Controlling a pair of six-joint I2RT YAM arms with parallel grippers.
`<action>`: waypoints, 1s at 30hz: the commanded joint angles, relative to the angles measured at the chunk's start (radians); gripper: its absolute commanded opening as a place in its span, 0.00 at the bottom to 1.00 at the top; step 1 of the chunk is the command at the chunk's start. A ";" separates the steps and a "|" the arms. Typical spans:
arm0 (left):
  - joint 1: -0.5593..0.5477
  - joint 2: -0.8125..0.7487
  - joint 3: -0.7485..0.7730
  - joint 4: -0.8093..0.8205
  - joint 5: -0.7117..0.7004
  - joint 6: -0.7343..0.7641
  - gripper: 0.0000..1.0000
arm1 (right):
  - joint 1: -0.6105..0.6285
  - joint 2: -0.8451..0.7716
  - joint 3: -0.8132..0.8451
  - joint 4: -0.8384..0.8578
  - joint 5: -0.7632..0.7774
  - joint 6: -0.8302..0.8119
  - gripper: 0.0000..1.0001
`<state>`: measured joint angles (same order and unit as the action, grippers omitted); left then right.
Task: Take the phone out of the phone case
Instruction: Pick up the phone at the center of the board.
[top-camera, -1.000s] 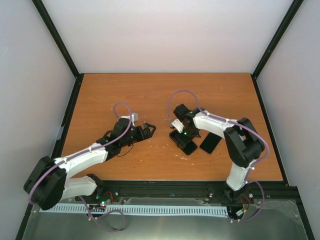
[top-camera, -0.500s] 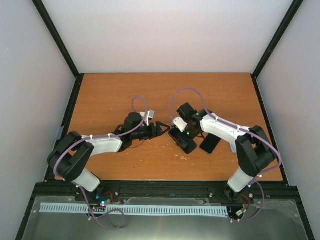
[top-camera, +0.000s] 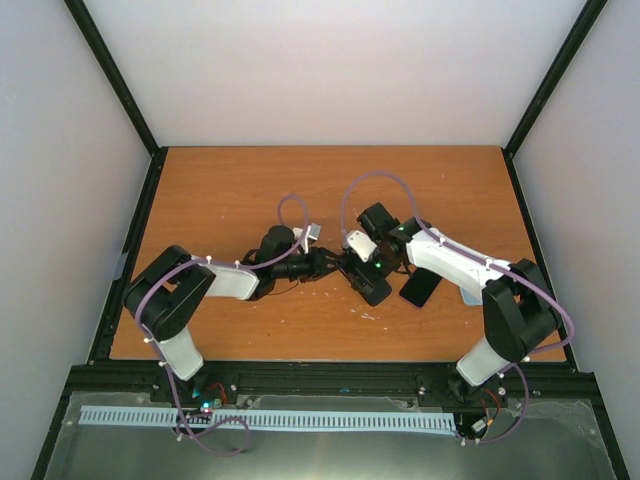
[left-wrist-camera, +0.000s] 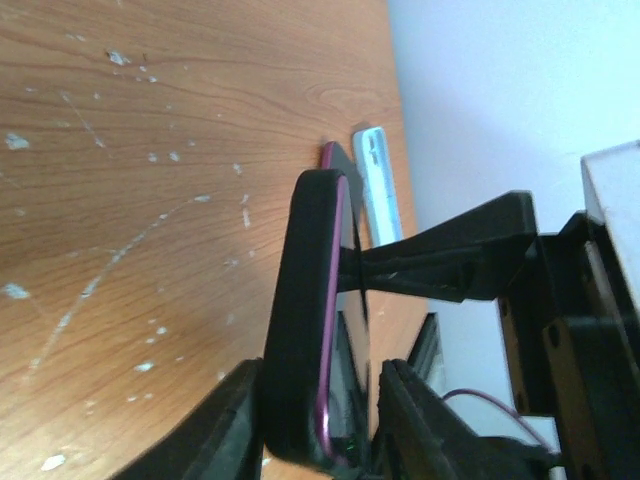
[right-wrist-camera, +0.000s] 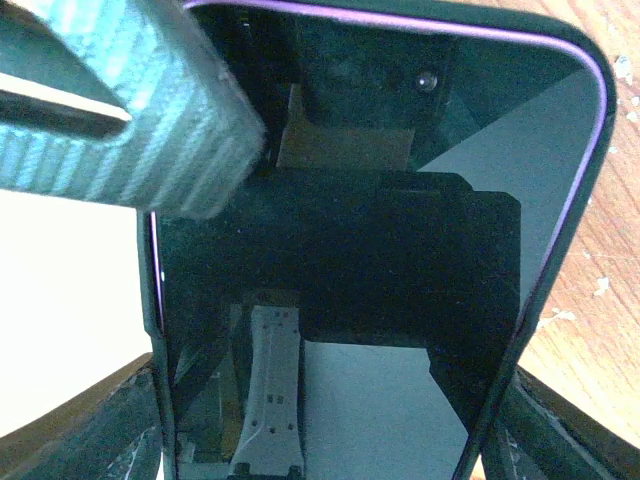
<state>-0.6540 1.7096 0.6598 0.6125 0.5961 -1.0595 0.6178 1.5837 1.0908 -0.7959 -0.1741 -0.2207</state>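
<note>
phone (right-wrist-camera: 380, 250) sits in phone case (left-wrist-camera: 300, 320), held on edge by clamped right gripper (top-camera: 358, 268); left gripper (left-wrist-camera: 320, 375) straddles its end, grip unclear; a lopsided pull could twist it loose

Top camera overlooks the table (top-camera: 220, 190); both wrist cameras sit close, seemingly sharing the phone (right-wrist-camera: 400, 380).
</note>
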 joint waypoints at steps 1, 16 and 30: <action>-0.011 0.021 0.047 0.100 0.058 -0.014 0.22 | 0.003 -0.044 -0.004 0.018 -0.016 -0.008 0.03; 0.036 -0.085 0.008 0.078 0.117 0.094 0.00 | -0.035 -0.116 0.025 -0.056 -0.115 -0.059 0.97; 0.212 -0.398 -0.081 0.262 0.483 0.237 0.00 | -0.347 -0.452 -0.016 -0.148 -0.707 -0.305 0.83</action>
<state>-0.4805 1.3796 0.5934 0.6727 0.9012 -0.8303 0.3149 1.1767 1.0863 -0.9051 -0.6365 -0.4400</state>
